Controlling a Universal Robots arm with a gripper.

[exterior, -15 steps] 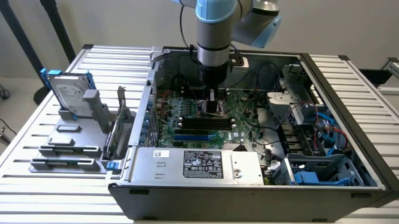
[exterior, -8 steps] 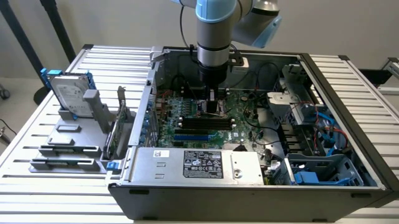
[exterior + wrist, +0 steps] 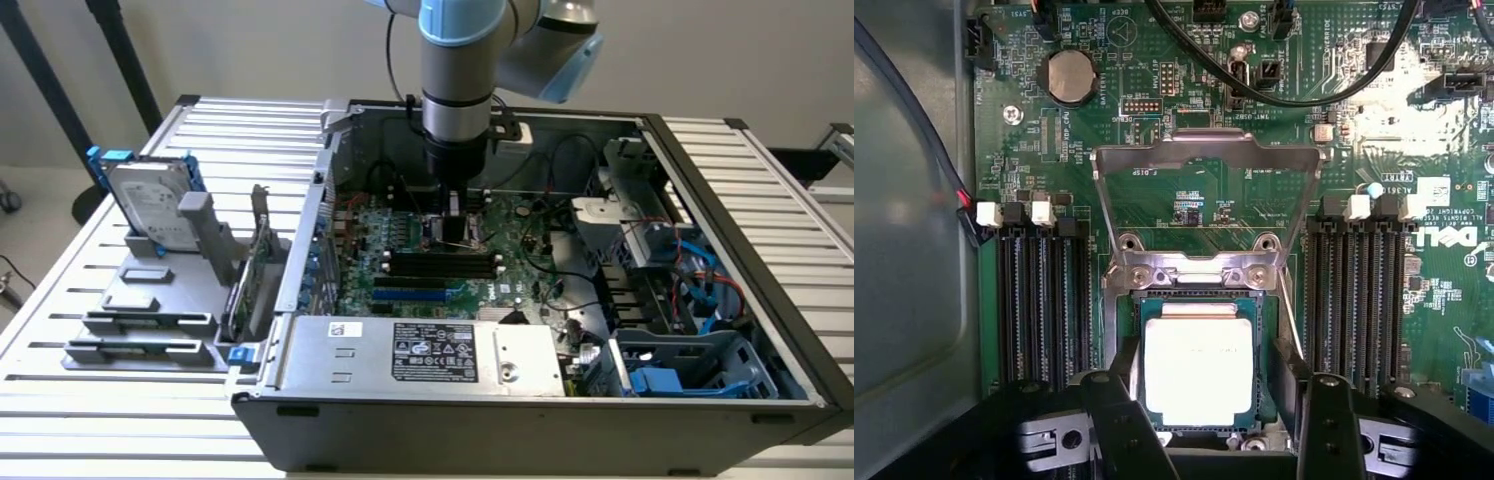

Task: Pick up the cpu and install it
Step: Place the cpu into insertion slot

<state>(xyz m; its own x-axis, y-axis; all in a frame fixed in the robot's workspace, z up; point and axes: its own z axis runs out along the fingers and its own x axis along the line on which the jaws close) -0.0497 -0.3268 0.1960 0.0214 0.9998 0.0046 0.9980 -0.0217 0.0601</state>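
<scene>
The cpu [image 3: 1199, 370], a small square chip with a bright silver top, lies flat in the motherboard socket [image 3: 1136, 310]. The socket's metal load plate [image 3: 1206, 160] is swung up and open behind it. My gripper [image 3: 1212, 385] hovers right above the chip, open, with one black finger [image 3: 1116, 410] on one side of it and the other finger [image 3: 1326, 415] on the opposite side, a gap showing on that side. In the exterior view the gripper [image 3: 454, 215] reaches straight down into the open computer case [image 3: 534, 415], over the green motherboard [image 3: 514, 285].
Black memory slots [image 3: 1039, 300] [image 3: 1364, 300] flank the socket, and black cables [image 3: 1304, 90] cross the board beyond it. A power supply box [image 3: 427, 350] fills the left half of the case's front. Outside, at the exterior view's left, a hard drive with blue brackets [image 3: 150, 205] stands on grey holder blocks [image 3: 147, 310].
</scene>
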